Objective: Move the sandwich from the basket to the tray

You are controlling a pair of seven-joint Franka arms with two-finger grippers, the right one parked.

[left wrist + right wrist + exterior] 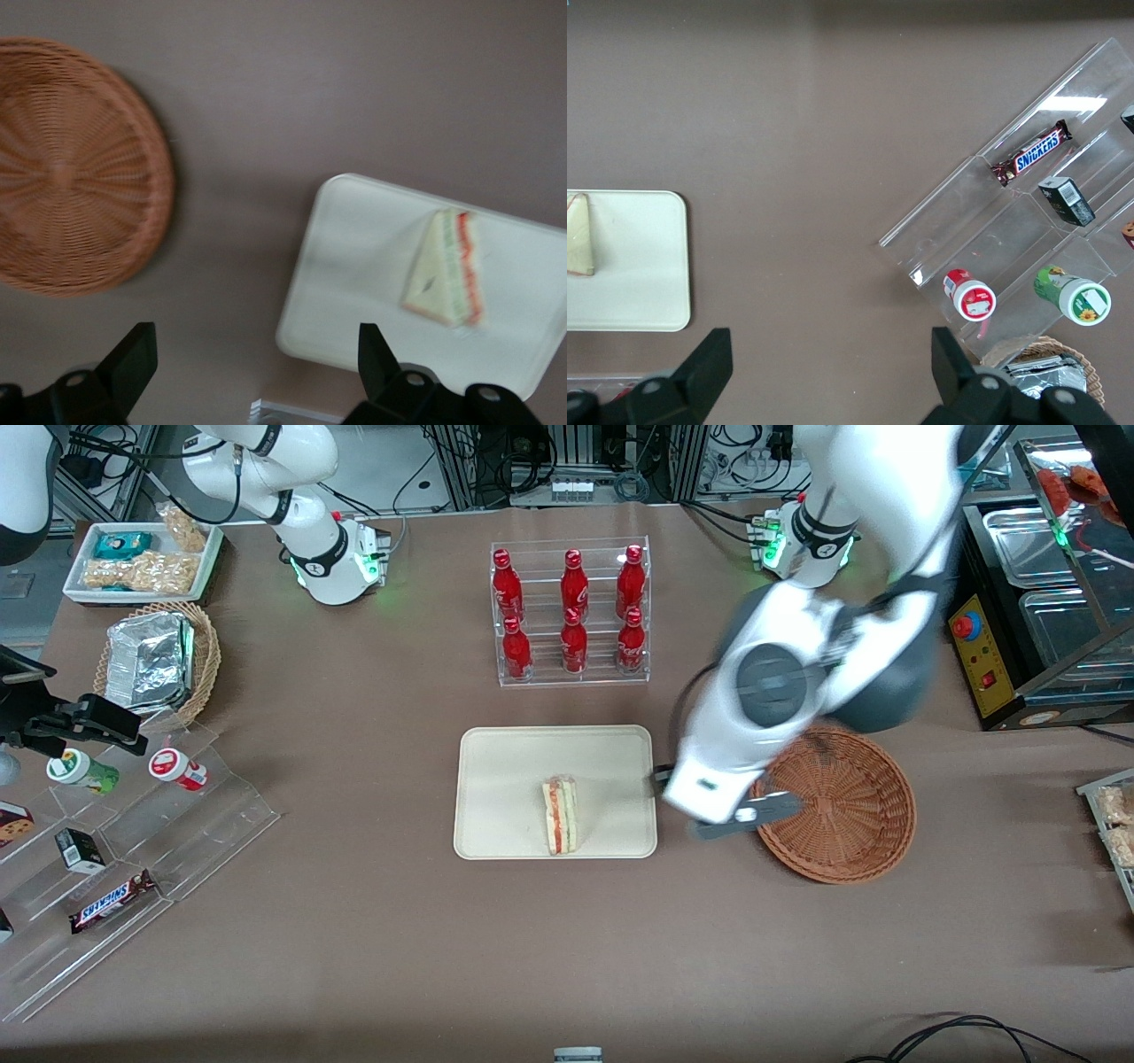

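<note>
— Nearest the front camera, what lies on the brown bench?

— Toward the parked arm's end, a clear acrylic stepped stand with a Snickers bar on it. Nearer the middle lies the large flat cream-coloured rectangular tray.

— And the sandwich?

— The small triangular wedge of pale white bread with red-orange and green filling lies on that tray, close to the rim nearest the front camera.

— Where is the basket?

— The round, shallow, reddish-brown woven wicker basket sits beside the tray, toward the working arm's end, apart from it (nothing inside, as the wrist view shows).

— The working arm's gripper?

— The black two-finger gripper hangs above the strip of bench between tray and basket. Its jaws stand wide apart and hold nothing.

— Anything else?

— A clear rack of six red bottles stands farther from the front camera than the tray.
</note>
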